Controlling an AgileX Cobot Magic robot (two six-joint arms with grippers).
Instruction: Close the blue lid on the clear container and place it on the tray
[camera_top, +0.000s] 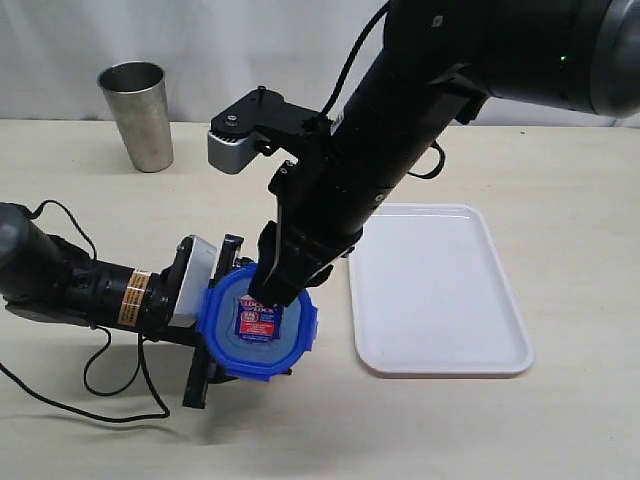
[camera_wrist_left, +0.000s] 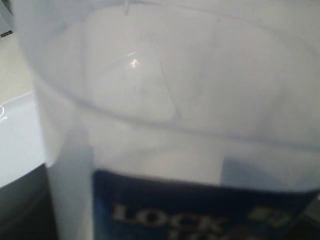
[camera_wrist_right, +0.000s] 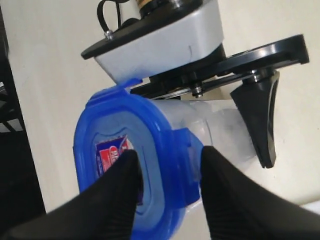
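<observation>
The blue lid (camera_top: 262, 325) sits on the mouth of the clear container (camera_wrist_right: 222, 132), which lies on its side just above the table. My left gripper (camera_top: 212, 320) is open around the container's body, and one of its black fingers (camera_wrist_right: 260, 115) shows beside the wall. The left wrist view is filled by the container (camera_wrist_left: 190, 100) and its dark label. My right gripper (camera_wrist_right: 170, 152) is shut on the lid (camera_wrist_right: 115, 130), one finger on the sticker face and the other outside a flap. The white tray (camera_top: 440, 290) lies right of the lid.
A shiny steel cup (camera_top: 140, 115) stands at the back left. Black cables (camera_top: 110, 370) loop on the table under the left arm. The right arm (camera_top: 400, 150) reaches down from the upper right, over the tray's far-left corner.
</observation>
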